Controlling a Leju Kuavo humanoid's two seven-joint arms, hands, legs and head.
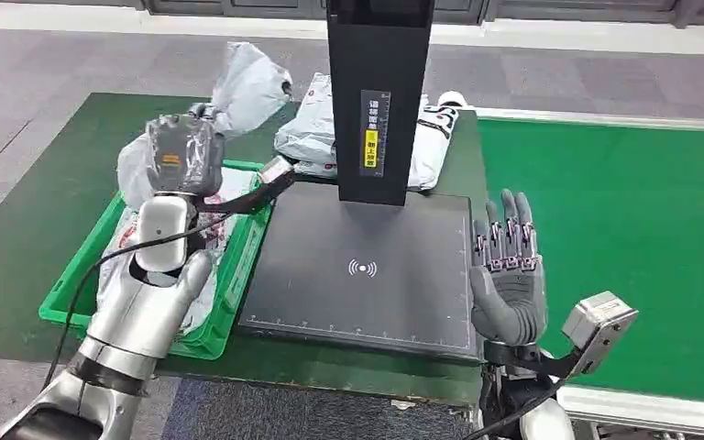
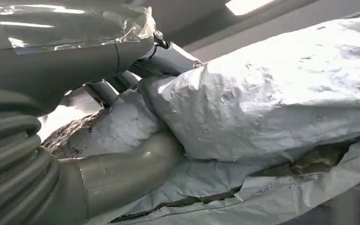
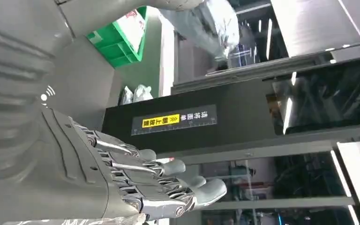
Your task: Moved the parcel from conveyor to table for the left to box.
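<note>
Parcel in left robot hand

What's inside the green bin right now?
The green bin holds white plastic-wrapped parcels. The left hand is over it, gripping a grey parcel lifted above the rim. The arm and hand cover much of the bin, so the number of parcels and the bin's floor can't be made out.

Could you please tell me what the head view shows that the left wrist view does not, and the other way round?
Head view alone: the green crate, the dark scanner pad with its black column, more parcels behind it, the green conveyor, and the right hand open beside the pad. Left wrist view alone: the thumb and fingers pressed into the wrinkled film. Both: the left hand gripping a grey parcel.
</note>
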